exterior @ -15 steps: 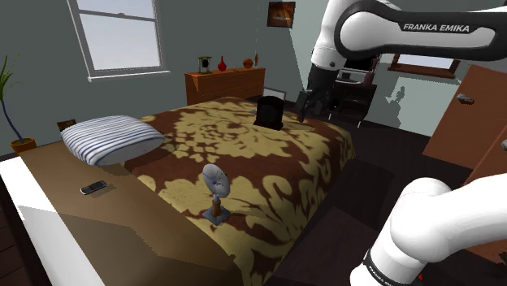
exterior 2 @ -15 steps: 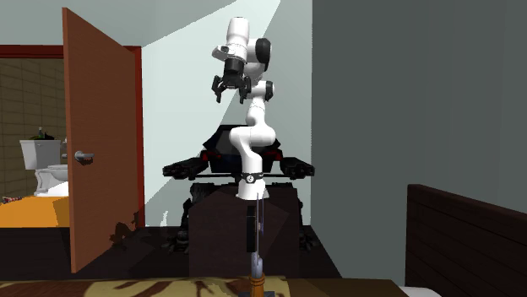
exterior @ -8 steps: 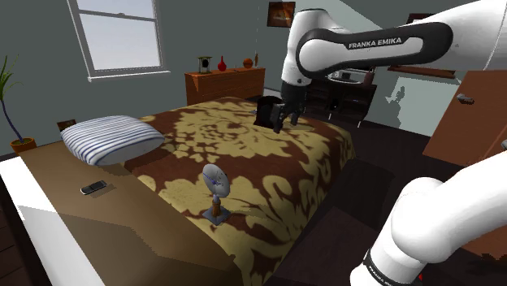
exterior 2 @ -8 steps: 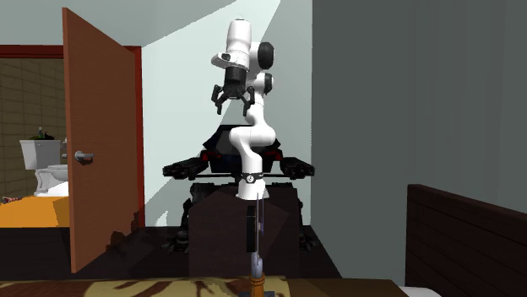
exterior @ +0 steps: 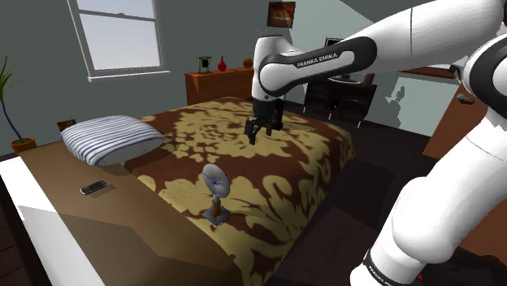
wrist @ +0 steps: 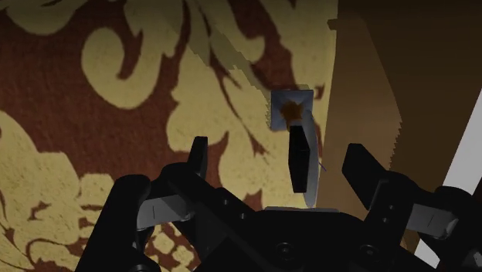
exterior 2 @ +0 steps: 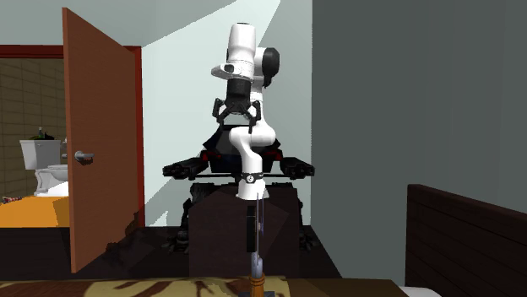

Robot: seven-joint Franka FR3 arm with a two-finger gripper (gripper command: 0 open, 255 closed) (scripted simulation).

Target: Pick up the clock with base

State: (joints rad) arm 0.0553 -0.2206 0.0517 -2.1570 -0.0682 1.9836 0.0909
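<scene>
The small clock with a round grey face on a thin stem and a square blue-grey base (exterior: 215,192) stood upright on the brown bedspread with a gold floral pattern (exterior: 280,175). It was close to the near edge of the bed, where the cover dropped to a plain brown wooden side. In the wrist view the clock (wrist: 301,158) was seen from above, its base flat on the cover and its face edge-on. Nothing was touching it.

The step in hand appeared to be the approach, with the grasp not yet begun. The all-black two-finger gripper (exterior: 258,130) hung above the middle of the bed, farther from the camera than the clock and to the shoulder view's right of it, well apart from it. Its fingers (wrist: 198,158) stood wide apart and held nothing, and they touched neither the bedspread nor the clock. In the wrist view the clock showed in the gap between them, but well beyond the tips.

The next move would probably call for bringing the gripper nearer and lower until the fingers straddled the stem or the thin face. They would then need to close across the narrow side. The light, top-heavy clock would likely tip if a finger brushed it first.

A blue-and-white striped pillow (exterior: 114,138) lay at the head of the bed on the shoulder view's left.
</scene>
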